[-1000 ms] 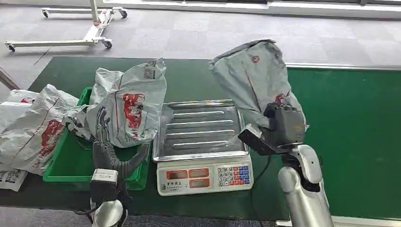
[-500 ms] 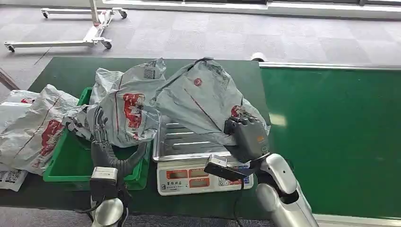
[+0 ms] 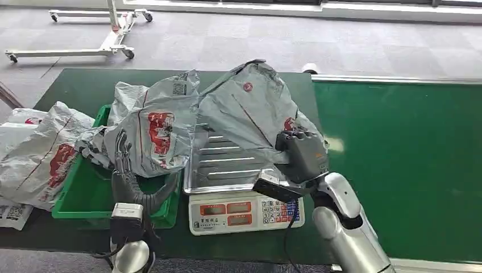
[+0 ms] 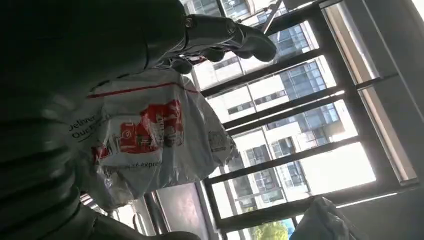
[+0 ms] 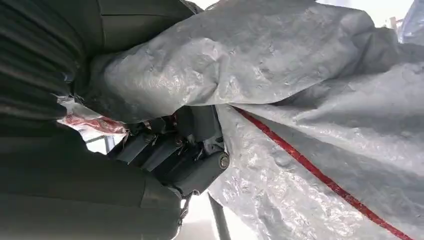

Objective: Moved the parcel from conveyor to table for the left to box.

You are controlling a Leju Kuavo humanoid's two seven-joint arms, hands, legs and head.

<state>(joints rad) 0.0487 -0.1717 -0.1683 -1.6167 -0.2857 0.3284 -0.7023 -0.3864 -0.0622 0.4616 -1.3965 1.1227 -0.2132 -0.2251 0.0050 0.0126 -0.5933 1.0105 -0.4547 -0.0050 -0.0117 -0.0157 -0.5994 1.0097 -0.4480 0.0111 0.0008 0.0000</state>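
My right robot hand [image 3: 301, 154] is gripping the crumpled grey parcel [image 3: 250, 114], red-striped with a small red logo, over the scale's steel tray [image 3: 227, 170] on the desk, while my left robot hand [image 3: 122, 153] is open against another red-printed bag [image 3: 156, 133] above the green bin [image 3: 85, 196].

The grey parcel [image 3: 250, 116] hides the upper right of the scale tray [image 3: 227, 165]. Another bag [image 3: 153, 133] covers the green bin's [image 3: 85, 193] far side. Lower-left bags [image 3: 34, 153] are cut off.
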